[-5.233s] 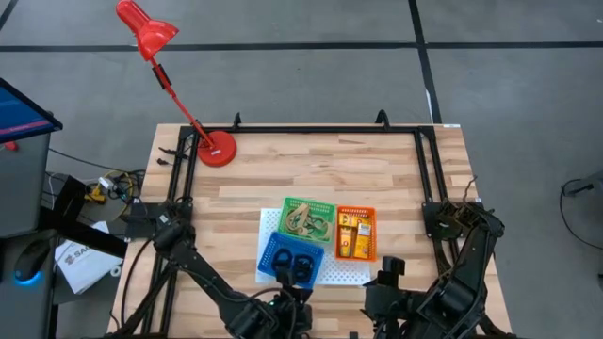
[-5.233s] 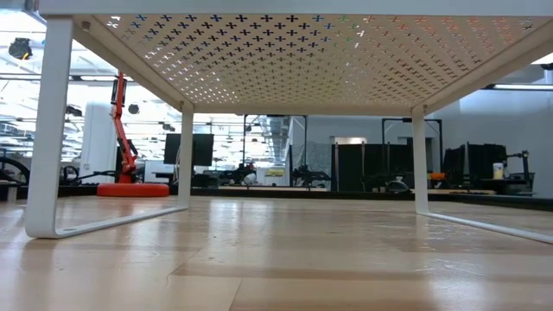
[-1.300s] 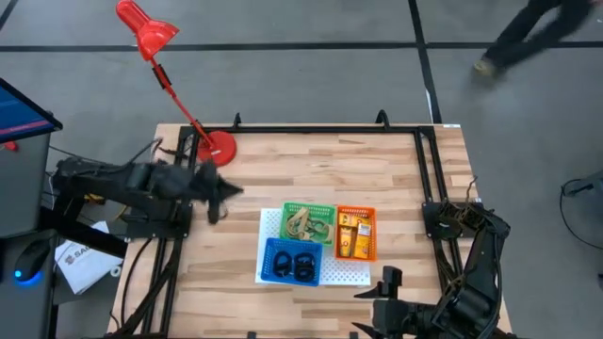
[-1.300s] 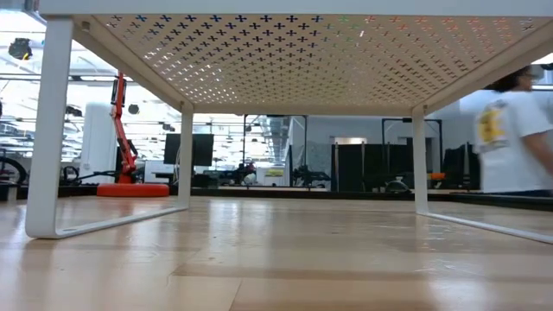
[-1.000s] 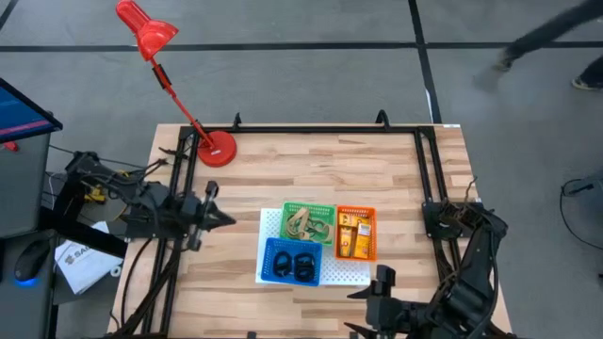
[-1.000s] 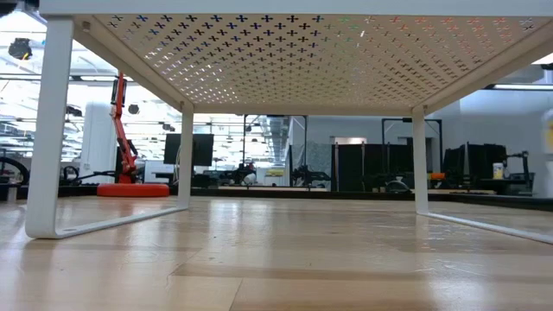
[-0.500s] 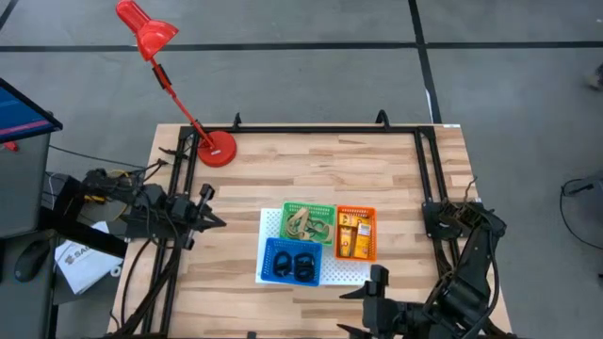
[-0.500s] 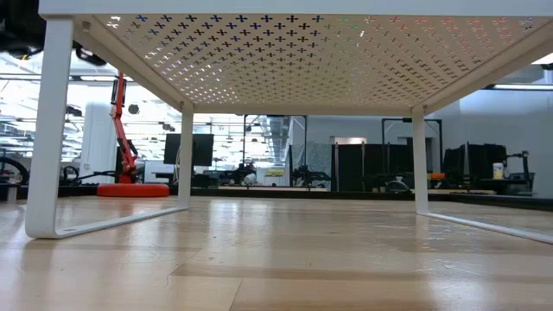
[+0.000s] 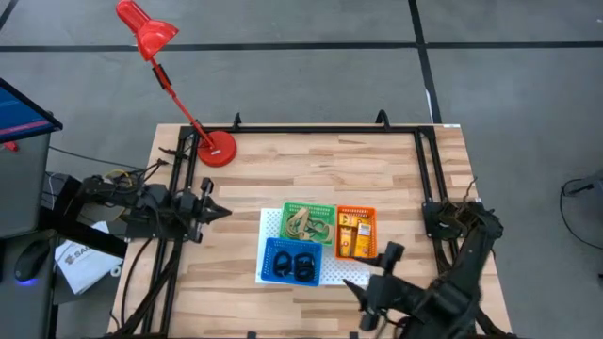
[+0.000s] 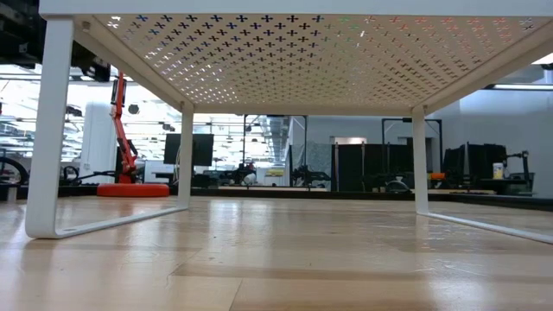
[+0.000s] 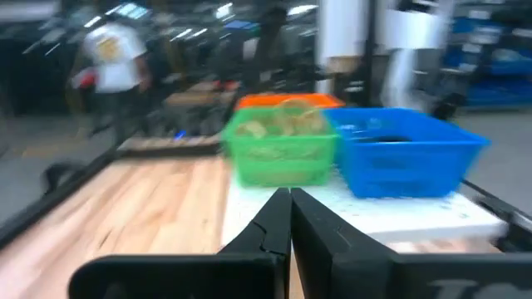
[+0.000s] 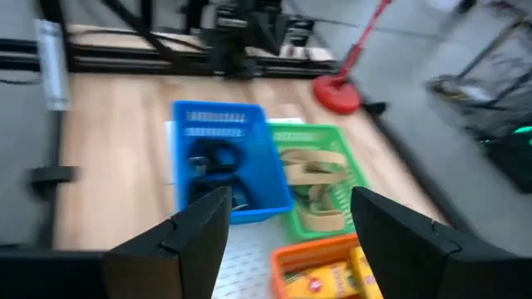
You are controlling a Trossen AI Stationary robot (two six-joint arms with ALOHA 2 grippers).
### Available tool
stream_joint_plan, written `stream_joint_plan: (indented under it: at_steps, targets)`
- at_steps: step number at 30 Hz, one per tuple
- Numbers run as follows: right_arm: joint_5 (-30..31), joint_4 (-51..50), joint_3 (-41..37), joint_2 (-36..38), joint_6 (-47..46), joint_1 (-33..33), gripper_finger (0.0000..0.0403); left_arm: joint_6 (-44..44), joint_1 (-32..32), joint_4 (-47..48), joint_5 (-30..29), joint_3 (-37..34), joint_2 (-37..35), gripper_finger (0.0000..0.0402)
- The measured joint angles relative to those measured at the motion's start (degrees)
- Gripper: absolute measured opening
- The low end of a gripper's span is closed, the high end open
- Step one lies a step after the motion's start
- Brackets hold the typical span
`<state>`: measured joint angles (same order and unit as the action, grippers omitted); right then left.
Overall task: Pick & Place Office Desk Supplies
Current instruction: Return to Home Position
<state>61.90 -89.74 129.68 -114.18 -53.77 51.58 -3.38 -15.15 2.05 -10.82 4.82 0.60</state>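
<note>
Left gripper [image 11: 289, 199] is being held clenched, rubber bands [image 11: 283, 126] well ahead. Right gripper [image 12: 291, 203] is being held spread, black loops [image 12: 218, 158] just ahead.

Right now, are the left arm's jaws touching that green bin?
Apart. The high view shows the left arm's jaws shut near the left edge of the table, with a plain stretch of bare wood between their tip and the green bin.

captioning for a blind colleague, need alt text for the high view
A green bin, an orange bin and a blue bin sit on a white shelf on the table. The left gripper, shut, is at its left edge; the right gripper, open, by the shelf's near-right corner.
</note>
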Motion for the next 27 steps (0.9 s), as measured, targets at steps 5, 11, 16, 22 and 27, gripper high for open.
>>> stream_joint_plan:
  at_steps: [5,11,16,22,27]
  targets:
    - [-2.19,9.45,-4.8,-0.23,13.17,-4.43,0.0245,8.18,0.04,0.3,-4.39,0.0,2.12,0.0001]
    - [-10.03,37.45,-5.26,-0.18,45.67,-8.35,0.0245,8.44,0.04,0.01,-4.41,0.0,5.08,0.0001]
    - [-23.61,48.08,-5.31,0.76,60.0,-13.63,0.0245,8.51,0.04,-0.01,-4.46,0.0,7.64,0.0001]
    - [-44.72,51.39,-5.38,1.98,63.73,-23.36,0.0245,8.57,0.04,0.05,-4.49,0.0,10.39,0.0001]
    - [-52.77,54.85,-5.26,3.34,64.22,-28.97,0.0245,8.57,0.04,-0.05,-4.71,0.02,12.46,0.0001]
